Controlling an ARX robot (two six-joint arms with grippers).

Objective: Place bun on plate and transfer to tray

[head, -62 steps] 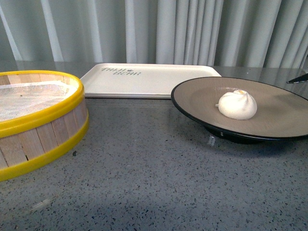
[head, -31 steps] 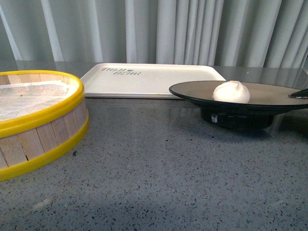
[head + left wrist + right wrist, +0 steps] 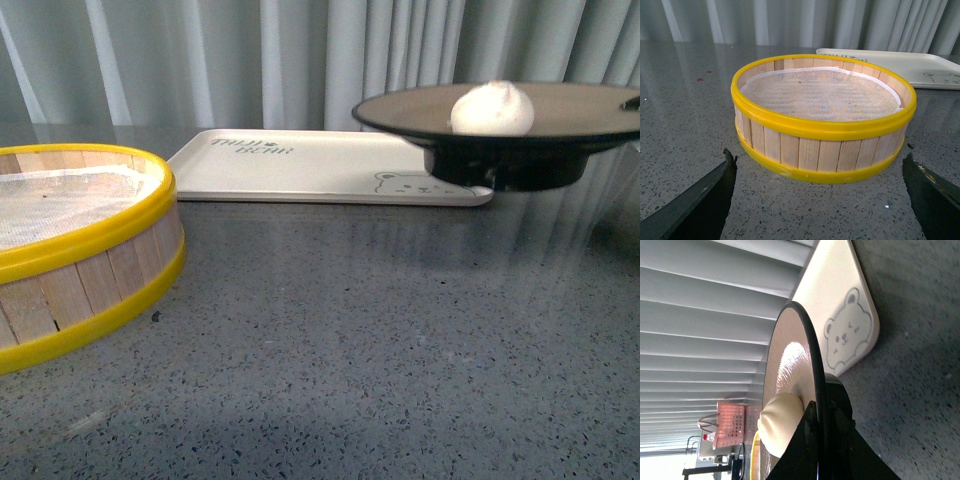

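Observation:
The white bun (image 3: 491,108) rests on the black-rimmed plate (image 3: 400,110), which hangs level in the air at the right, above the table and beside the tray's near right corner. Behind it, the cream tray (image 3: 300,165) lies flat. In the right wrist view my right gripper (image 3: 819,407) is shut on the plate (image 3: 790,355) at its rim, with the bun (image 3: 780,422) close to the fingers and the tray (image 3: 840,300) beyond. Only a dark tip of it (image 3: 632,102) shows in the front view. My left gripper (image 3: 818,157) stands open, holding nothing.
A yellow-rimmed wooden steamer basket (image 3: 90,250) with a white cloth liner sits at the left. It also fills the left wrist view (image 3: 822,125), just ahead of the open fingers. Grey curtains close off the back.
The plate with the bun has risen off the table, from resting tilted to hanging level. The tray's bear print, hidden before, now shows.

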